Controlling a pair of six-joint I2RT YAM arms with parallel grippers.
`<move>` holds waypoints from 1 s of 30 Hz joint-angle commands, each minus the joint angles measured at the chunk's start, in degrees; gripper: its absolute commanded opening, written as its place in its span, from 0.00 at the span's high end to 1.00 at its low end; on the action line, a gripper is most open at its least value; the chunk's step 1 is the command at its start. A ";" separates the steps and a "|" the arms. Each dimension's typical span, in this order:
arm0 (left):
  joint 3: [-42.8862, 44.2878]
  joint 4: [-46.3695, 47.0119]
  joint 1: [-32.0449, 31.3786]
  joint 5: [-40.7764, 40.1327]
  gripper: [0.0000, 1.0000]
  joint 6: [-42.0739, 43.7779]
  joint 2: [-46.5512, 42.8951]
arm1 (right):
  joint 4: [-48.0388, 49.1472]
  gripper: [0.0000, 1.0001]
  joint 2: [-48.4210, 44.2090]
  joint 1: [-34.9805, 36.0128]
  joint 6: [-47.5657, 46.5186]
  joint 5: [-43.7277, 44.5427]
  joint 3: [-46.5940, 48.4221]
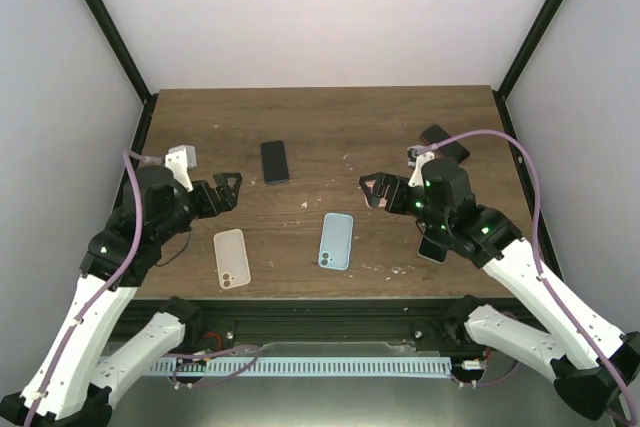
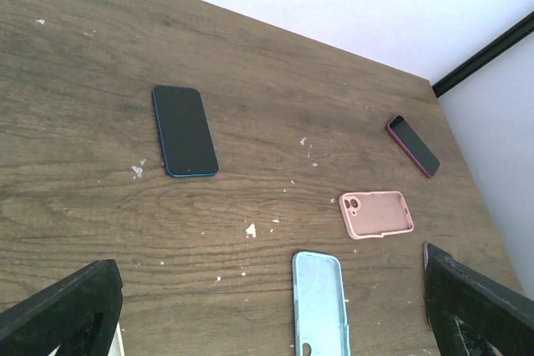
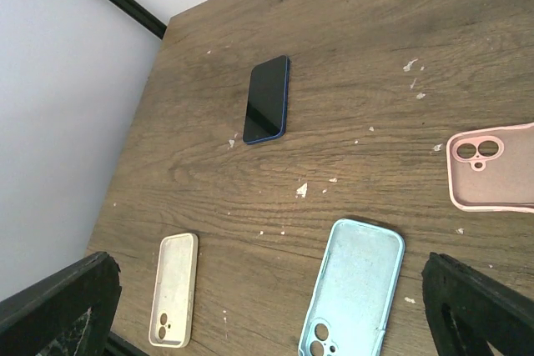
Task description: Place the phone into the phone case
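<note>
A dark phone (image 1: 275, 161) with a blue rim lies face up at the middle back of the table; it also shows in both wrist views (image 2: 184, 131) (image 3: 268, 100). In front of it lies a light blue phone case (image 1: 336, 241) (image 2: 319, 304) (image 3: 354, 299), hollow side up and empty. My left gripper (image 1: 228, 194) (image 2: 269, 289) hovers open left of the phone, holding nothing. On the other side my right gripper (image 1: 372, 192) (image 3: 269, 289) hangs open above the table, right of the blue case, also with nothing in it.
A cream case (image 1: 231, 258) (image 3: 173, 289) lies near the front left. A pink case (image 2: 377, 213) (image 3: 492, 170) lies at the right, mostly under my right arm in the top view. A second dark phone with a red rim (image 1: 445, 143) (image 2: 412, 145) sits at the back right. White flecks dot the wooden table (image 1: 330, 127).
</note>
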 commanded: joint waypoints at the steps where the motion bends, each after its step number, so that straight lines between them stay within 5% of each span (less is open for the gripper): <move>1: 0.17 0.79 -0.20 0.67 0.00 1.27 0.68 | 0.52 0.00 -0.34 0.40 -0.03 0.37 1.64; 9: -0.24 -2.55 -0.20 -7.06 0.01 -2.93 2.64 | -0.56 0.00 1.80 0.36 0.70 -0.38 2.51; 14: -3.25 -5.90 -0.14 -12.11 0.11 -10.50 6.66 | -2.21 0.00 3.20 0.36 1.56 0.68 2.49; 17: -9.34 -3.84 -0.16 -11.93 0.23 -14.00 7.81 | -3.30 0.00 4.61 0.36 4.62 1.76 1.18; 25: -22.78 -2.06 3.89 -8.68 0.25 -21.55 10.10 | -5.34 0.01 10.71 0.36 10.44 2.16 0.21; 30: -26.75 -2.16 5.77 -8.72 0.35 -22.51 9.94 | -6.05 0.02 13.73 0.37 9.21 1.54 1.26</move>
